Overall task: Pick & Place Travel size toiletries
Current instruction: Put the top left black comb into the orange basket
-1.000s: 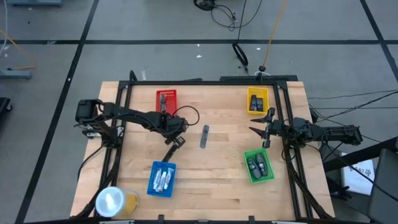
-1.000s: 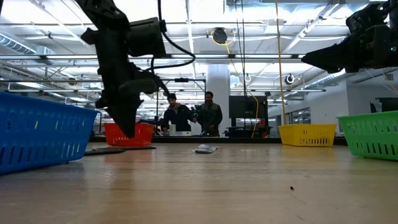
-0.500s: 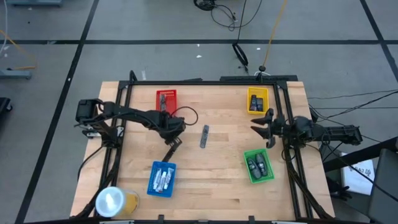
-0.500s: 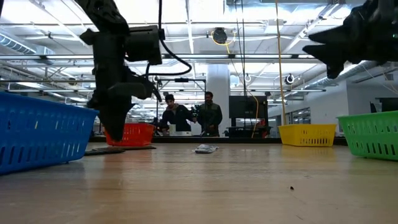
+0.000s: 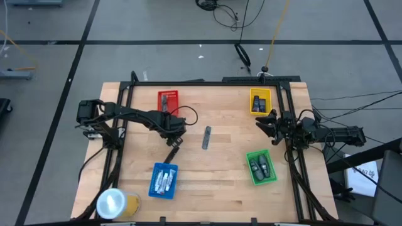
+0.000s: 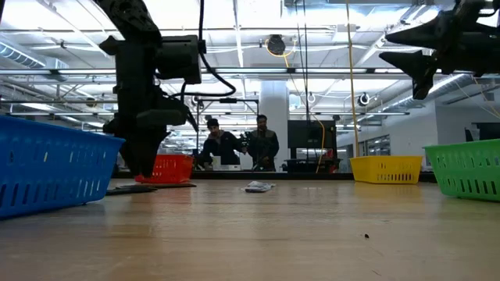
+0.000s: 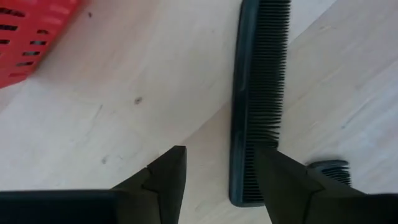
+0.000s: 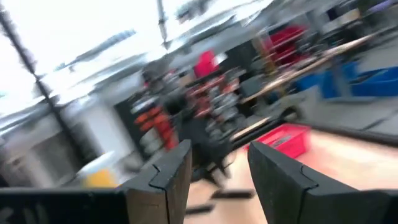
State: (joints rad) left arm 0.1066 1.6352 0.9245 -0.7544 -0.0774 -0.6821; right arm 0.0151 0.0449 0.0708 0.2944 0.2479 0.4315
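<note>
My left gripper hangs low over the wooden table, just in front of the red tray, with its fingers parted and nothing between them; a black comb lies flat on the wood just past the tips, its near end in the gap, close to the right finger. I judge that it lies loose there, not gripped, so I would have to shift sideways to straddle it squarely before closing. A second toiletry, a slim grey stick, lies alone near the table's middle, well apart from every tray. My right gripper is raised off the table between the yellow tray and the green tray, fingers apart and empty, tilted up towards the room, so it is out of the way. The blue tray already holds white tubes and sits near me, with the black comb on the wood between us; the big yellowish roll at the near corner is well clear of that path.
</note>
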